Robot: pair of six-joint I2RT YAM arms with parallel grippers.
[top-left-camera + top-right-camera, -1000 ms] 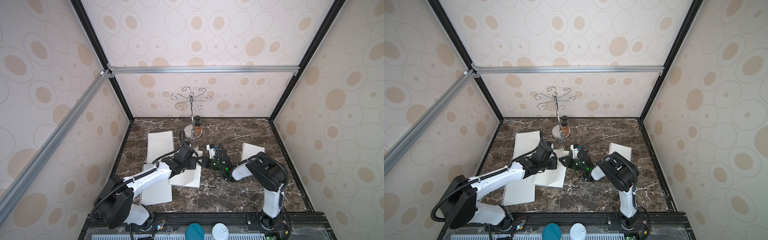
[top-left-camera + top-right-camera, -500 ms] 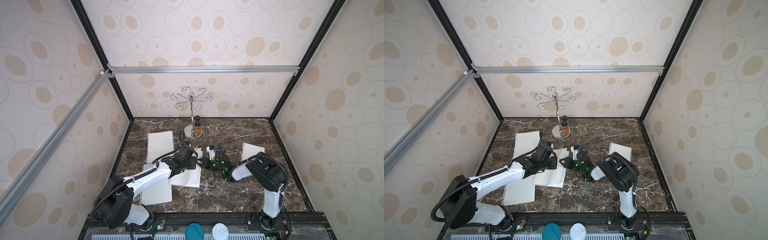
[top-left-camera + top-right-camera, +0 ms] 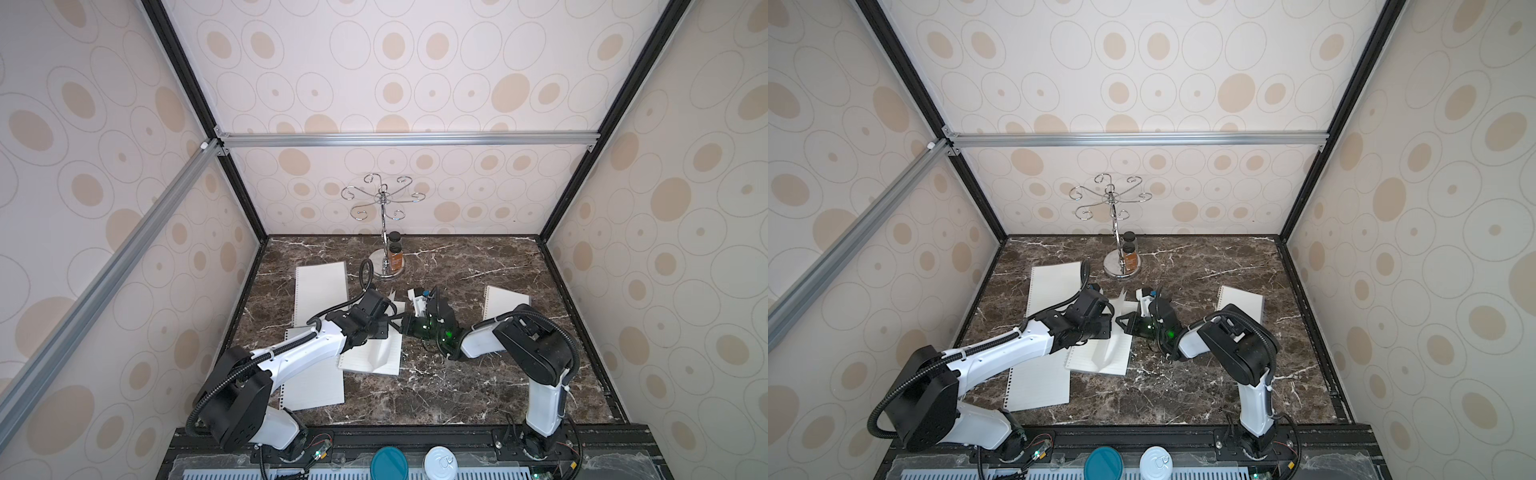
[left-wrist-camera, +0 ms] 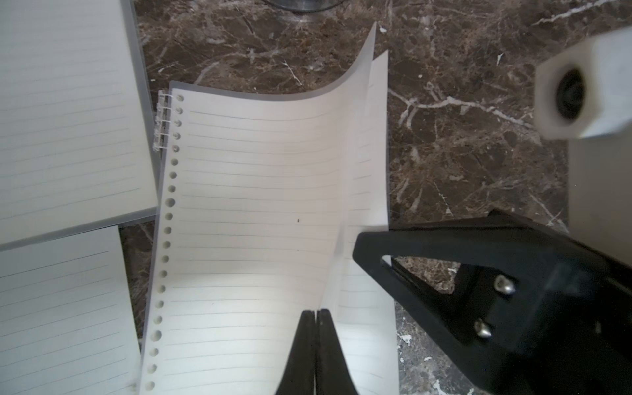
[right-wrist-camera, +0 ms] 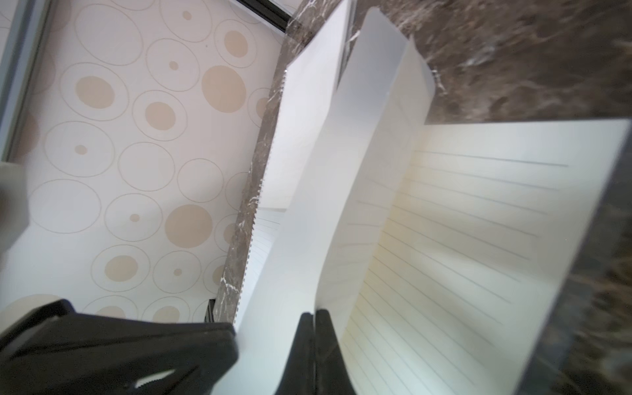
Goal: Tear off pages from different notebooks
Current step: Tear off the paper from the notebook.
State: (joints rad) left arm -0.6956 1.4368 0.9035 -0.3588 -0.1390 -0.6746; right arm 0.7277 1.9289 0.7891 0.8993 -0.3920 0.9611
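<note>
Page (image 5: 372, 178), thin and lined, curls up off wire-bound notebook (image 3: 372, 359); right pincer (image 5: 314, 313) pinches it; left pincer (image 4: 314, 313) closed.

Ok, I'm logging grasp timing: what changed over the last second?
The right end effector closed its jaws, seemingly on the edge of the lifted page; its arm barely shifted. The left end effector stays shut on the top sheet; everything else is unmoved.

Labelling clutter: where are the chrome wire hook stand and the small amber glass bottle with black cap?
Chrome hook stand (image 3: 379, 268): in a top view, round base.
Amber glass bottle (image 3: 396, 259): in a top view, amber body.
</note>
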